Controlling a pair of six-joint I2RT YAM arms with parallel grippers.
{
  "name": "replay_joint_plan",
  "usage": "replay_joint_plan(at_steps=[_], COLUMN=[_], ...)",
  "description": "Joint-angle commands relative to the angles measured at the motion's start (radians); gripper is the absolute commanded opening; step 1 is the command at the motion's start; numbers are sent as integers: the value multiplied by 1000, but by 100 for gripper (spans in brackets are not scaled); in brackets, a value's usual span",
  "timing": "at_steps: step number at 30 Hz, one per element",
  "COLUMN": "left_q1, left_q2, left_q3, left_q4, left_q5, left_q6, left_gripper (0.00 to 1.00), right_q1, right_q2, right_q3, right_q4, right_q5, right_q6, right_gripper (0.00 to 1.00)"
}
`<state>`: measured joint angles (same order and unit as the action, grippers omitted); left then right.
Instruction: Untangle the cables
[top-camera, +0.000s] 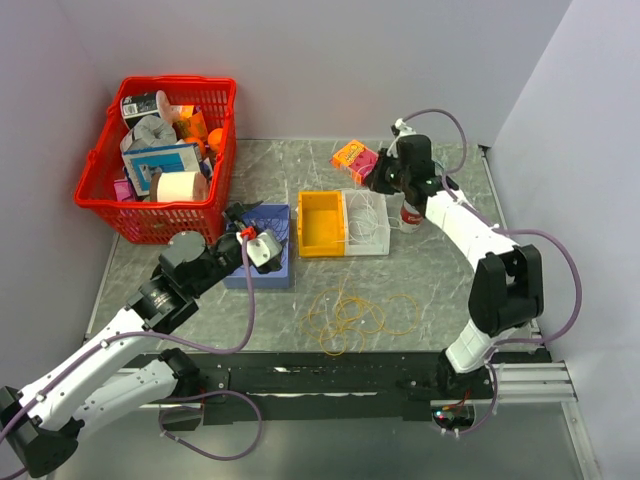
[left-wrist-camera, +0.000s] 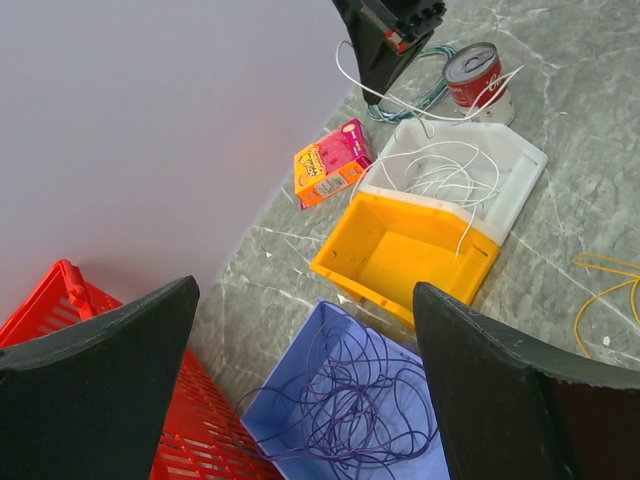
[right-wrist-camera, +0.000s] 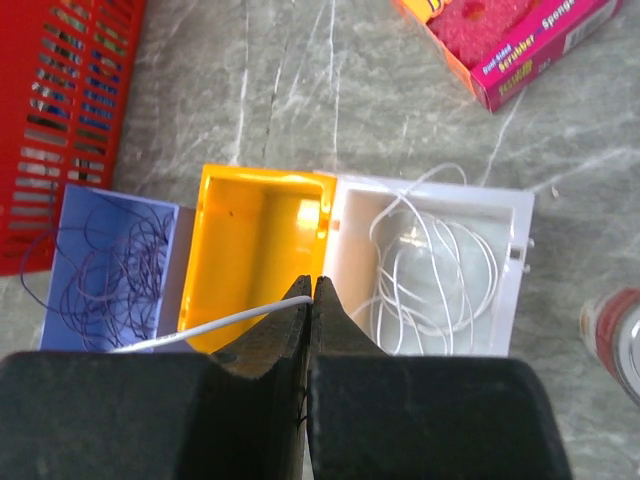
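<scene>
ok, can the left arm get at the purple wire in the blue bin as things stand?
Probably yes. The left end effector is open and sits right above the blue bin, where the purple wire lies loose with nothing on top. The right arm is off beyond the white bin.

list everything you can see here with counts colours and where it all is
basket: one, red, far left, full of mixed items
blue bin: one, blue, left of the bin row
yellow bin: one, yellow, middle of the row
white bin: one, white, right of the row
purple cable: one tangle, dark purple, in the blue bin
white cable: one, white, in the white bin
yellow cable: one tangle, yellow-orange, on the table near the arm bases
sponge box: one, pink and orange, behind the bins
can: one, red and white, beside the white bin
teal wire: one coil, beside the can
left fingers: two, black, open above the blue bin
right fingers: two, black, shut on a white cable strand
</scene>
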<state>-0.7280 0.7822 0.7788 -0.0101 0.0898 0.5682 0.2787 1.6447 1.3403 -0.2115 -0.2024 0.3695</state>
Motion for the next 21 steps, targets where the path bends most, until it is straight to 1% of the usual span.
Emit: replay_joint_plan(at_steps=[1, 6, 16, 17, 19, 20, 21], left_q1=[4, 6, 10, 10, 10, 12, 12], left_q2=[-17, -20, -20, -21, -20, -18, -20], left_q3=[-4, -4, -4, -4, -1, 0, 0], left_q4=[41, 39, 36, 36, 36, 36, 33], left_q5=[5, 4, 8, 10, 11, 8, 7], left_q6=[2, 1, -2, -2, -1, -1, 1], left_gripper=[95, 95, 95, 95, 95, 95, 95], right_q1=[1, 13, 19, 19, 20, 19, 20], right_q2=[79, 148, 208, 214, 216, 211, 192], right_q3=[72, 66, 89, 111, 128, 131, 126], right_q4=[-20, 8, -57, -74, -112, -120, -123], right_q5=[26, 23, 66, 66, 72, 80, 81], right_q6=[31, 59, 11, -4, -15, -24, -27], right_gripper=[0, 0, 0, 9, 23, 33, 38])
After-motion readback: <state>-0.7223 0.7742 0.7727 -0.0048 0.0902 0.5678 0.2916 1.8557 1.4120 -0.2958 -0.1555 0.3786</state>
